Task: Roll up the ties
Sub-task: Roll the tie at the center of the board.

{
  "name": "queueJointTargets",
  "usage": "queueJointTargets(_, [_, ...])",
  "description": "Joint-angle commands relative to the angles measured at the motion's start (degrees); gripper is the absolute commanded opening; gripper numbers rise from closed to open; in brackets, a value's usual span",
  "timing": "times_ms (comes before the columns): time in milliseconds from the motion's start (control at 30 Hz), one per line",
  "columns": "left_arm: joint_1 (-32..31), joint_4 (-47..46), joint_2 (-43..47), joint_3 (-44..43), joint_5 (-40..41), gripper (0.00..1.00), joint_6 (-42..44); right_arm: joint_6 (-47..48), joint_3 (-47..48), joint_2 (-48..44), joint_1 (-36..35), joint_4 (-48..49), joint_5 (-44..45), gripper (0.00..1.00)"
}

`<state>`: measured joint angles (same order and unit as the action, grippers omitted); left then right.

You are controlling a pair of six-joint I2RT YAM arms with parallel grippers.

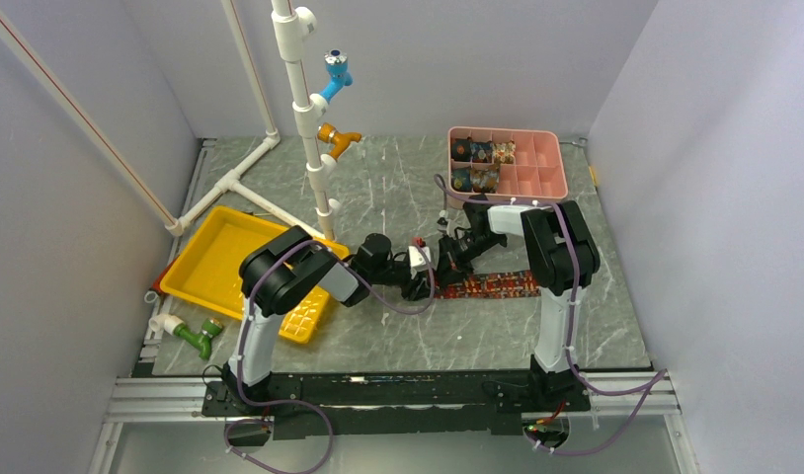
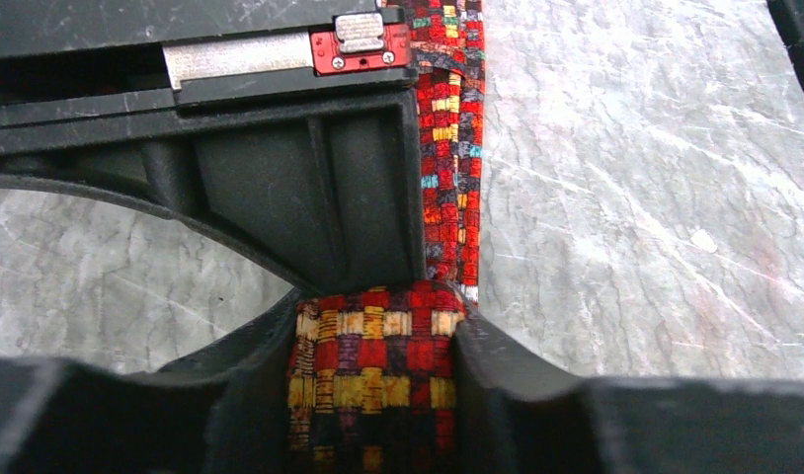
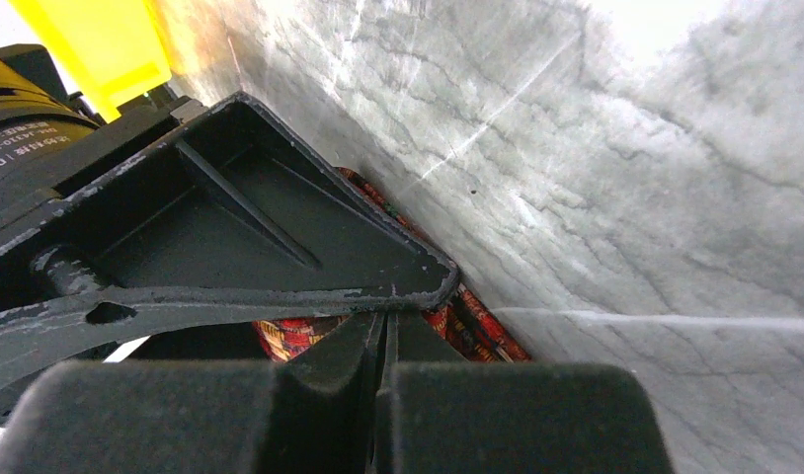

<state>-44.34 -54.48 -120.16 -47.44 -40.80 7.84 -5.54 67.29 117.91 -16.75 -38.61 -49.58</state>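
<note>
Clasping the rolled end of one tie (image 2: 373,355), the left gripper (image 2: 373,420) has both fingers (image 2: 522,415) against the fabric. The flat strip runs ahead across the table (image 2: 625,197). Beside it, the right gripper (image 3: 383,346) is closed tight, empty. Beyond that gripper sits one pink box (image 1: 538,158) with what look like five rolled ties (image 1: 482,152). One yellow tray (image 1: 205,257) lies to the left of the left gripper.
</note>
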Motion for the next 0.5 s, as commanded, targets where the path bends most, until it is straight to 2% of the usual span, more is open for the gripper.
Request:
queueJointTargets(0, [-1.62, 17.93, -2.38, -0.02, 5.95, 0.31, 4.25, 5.01, -1.75, 4.53, -2.92, 2.92, 16.06, 0.0])
queueJointTargets(100, [-1.58, 25.74, -1.53, -0.91, 7.95, 0.26, 8.9, 8.78, 0.23, 2.32, -2.28, -0.68, 14.23, 0.01])
queueJointTargets(300, [-1.68, 35.54, -1.39, -2.02, 10.74, 0.25, 13.44, 13.32, 3.27, -3.47, 1.17, -11.52, 7.53, 0.27])
queueJointTargets(467, [-1.74, 39.1, -2.13, -3.77, 11.72, 0.25, 14.67, 13.67, 1.59, -7.62, 3.01, -13.78, 1.88, 0.43])
